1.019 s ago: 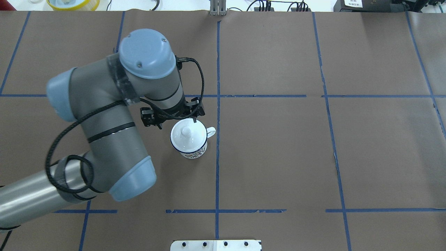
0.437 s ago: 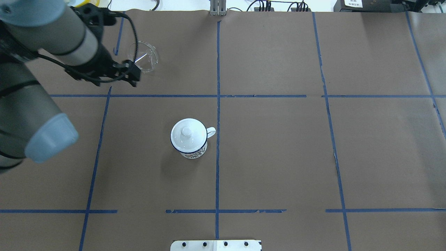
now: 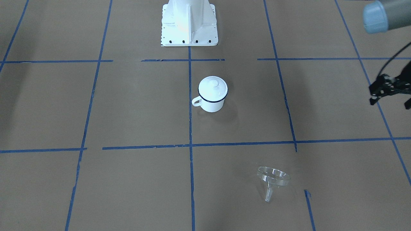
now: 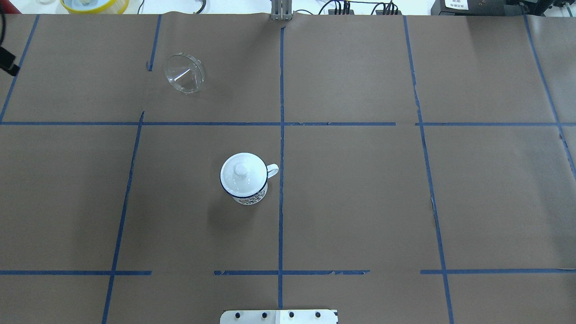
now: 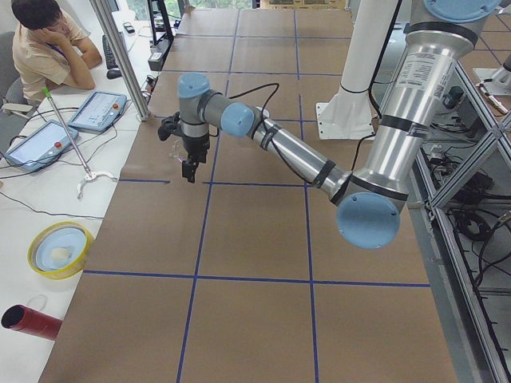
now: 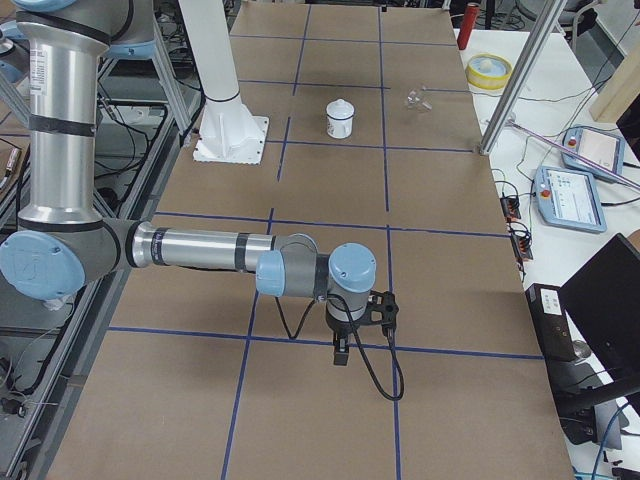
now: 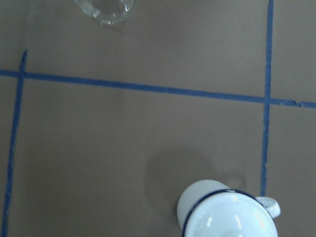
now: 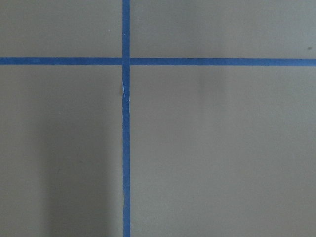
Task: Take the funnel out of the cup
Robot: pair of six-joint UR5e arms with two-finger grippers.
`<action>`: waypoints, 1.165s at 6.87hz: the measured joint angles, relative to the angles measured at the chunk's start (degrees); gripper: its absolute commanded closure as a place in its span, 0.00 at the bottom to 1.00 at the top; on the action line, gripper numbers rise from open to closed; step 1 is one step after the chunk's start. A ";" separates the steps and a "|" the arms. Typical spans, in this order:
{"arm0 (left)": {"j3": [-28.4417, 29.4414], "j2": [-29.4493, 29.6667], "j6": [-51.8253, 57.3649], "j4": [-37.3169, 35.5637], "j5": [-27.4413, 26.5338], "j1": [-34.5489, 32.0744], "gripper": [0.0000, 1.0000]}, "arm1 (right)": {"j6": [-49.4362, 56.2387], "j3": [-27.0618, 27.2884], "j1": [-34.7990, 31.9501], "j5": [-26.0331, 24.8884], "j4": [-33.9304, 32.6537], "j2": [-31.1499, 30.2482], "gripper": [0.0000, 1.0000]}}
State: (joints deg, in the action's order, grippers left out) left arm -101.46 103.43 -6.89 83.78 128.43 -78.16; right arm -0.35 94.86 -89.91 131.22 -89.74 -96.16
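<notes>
The funnel (image 4: pixel 184 74) is now let go on the counter (image 4: pixel 360 202), far from the cup (image 3: pixel 212 106), the left end effector (image 3: pixel 390 102) is pulled back wide and empty, and the job seems done.

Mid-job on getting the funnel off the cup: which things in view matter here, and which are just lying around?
Part of the job:
- funnel, on the table, apart from the cup
- cup

Just lying about:
- lid, sitting on the cup
- yellow dish, beside the brown paper
- red tube, beside the brown paper
</notes>
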 measured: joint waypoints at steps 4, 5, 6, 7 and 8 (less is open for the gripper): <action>7.49 -13.90 8.58 5.16 4.23 -11.70 0.00 | 0.00 0.05 0.00 0.00 0.00 0.00 0.00; 7.40 -14.88 8.60 5.01 4.45 -13.51 0.00 | 0.00 0.04 0.00 0.00 0.00 0.00 0.00; 7.42 -15.20 8.34 4.96 4.63 -14.20 0.00 | 0.00 0.01 0.00 0.00 0.00 0.00 0.00; 7.69 -15.37 8.14 5.04 4.80 -14.45 0.00 | 0.00 0.00 0.00 0.00 0.00 0.00 0.00; 7.88 -15.45 8.10 5.25 4.99 -14.52 0.00 | 0.00 0.01 0.00 0.00 0.00 0.00 0.00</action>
State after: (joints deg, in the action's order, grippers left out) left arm -93.58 87.98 1.20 89.03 133.42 -92.68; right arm -0.35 94.87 -89.91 131.22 -89.74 -96.15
